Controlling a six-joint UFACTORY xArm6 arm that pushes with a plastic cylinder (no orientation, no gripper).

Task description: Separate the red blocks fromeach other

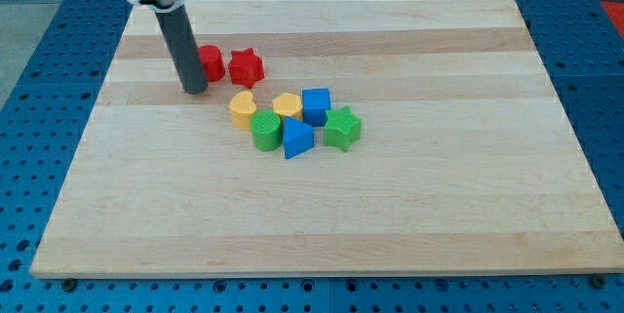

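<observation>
Two red blocks sit close together near the view's upper left of the wooden board (439,206). One red block (212,62), partly hidden behind the rod, has a rounded shape I cannot make out. The red star (246,66) lies just to its right, a narrow gap between them. My tip (194,89) rests on the board just left of and below the hidden red block, touching or nearly touching it.
A cluster lies below and right of the red blocks: a yellow heart-like block (242,108), a yellow block (288,106), a blue cube (316,105), a green cylinder (265,130), a blue triangle (297,138), a green star (342,128).
</observation>
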